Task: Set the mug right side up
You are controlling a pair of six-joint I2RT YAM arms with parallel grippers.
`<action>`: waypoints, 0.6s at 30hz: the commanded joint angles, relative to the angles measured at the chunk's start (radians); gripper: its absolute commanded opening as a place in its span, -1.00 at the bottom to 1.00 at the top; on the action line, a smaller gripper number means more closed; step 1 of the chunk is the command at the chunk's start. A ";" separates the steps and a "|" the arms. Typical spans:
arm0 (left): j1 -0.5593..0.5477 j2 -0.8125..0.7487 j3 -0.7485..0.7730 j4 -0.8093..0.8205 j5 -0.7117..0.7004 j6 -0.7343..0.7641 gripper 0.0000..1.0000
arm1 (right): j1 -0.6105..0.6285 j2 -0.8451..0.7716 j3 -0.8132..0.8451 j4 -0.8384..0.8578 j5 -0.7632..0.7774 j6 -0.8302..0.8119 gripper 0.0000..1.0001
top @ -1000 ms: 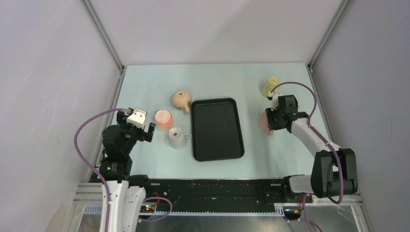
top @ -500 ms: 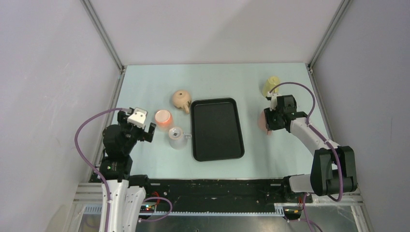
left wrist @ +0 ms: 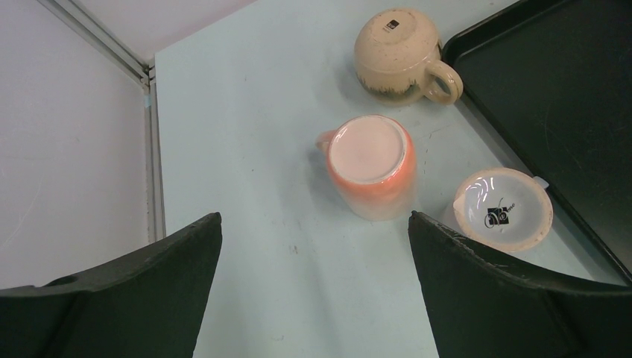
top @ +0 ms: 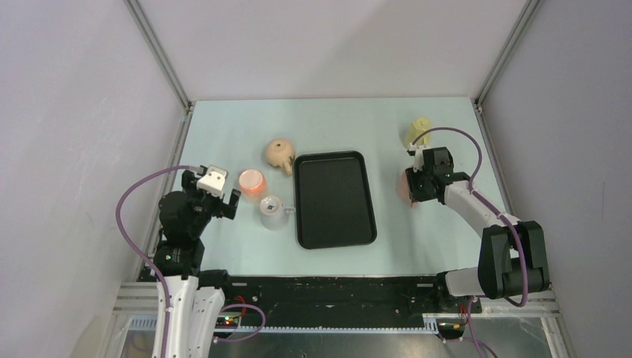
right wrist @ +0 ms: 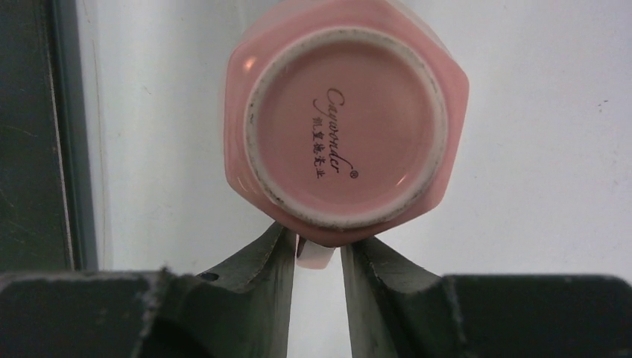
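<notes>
Pale-blue table [top: 223, 134]: pink mug [right wrist: 346, 127] base-up just right of black tray [top: 333, 198], right gripper [right wrist: 319, 246] clenched on its handle, left gripper [left wrist: 314, 224] gaping wide left of tray; flip not yet done.

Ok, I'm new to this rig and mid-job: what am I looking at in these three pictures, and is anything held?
Two robot arms are bolted at the near edge of a pale table. The wide picture looks down from above and behind them; the other two come from wrist cameras. On the table: a black rectangular tray, an upside-down orange-and-white mug, an upside-down tan speckled mug, a small white cup, a yellow mug. The left gripper hangs open near the orange mug. The right gripper pinches the handle of an upside-down pink faceted mug.
</notes>
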 commanded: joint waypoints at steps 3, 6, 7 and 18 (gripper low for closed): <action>-0.003 0.009 -0.004 0.024 0.022 -0.006 0.97 | 0.006 0.005 -0.005 0.050 0.030 -0.002 -0.63; -0.003 0.010 -0.004 0.025 0.028 -0.004 0.97 | 0.009 0.003 -0.005 0.053 0.030 -0.008 -0.92; -0.004 0.011 -0.004 0.025 0.029 -0.004 0.97 | 0.009 0.000 -0.005 0.054 0.030 -0.011 -1.00; -0.004 0.006 0.018 0.025 0.074 -0.001 0.97 | 0.008 -0.132 -0.010 0.086 0.026 -0.050 -1.00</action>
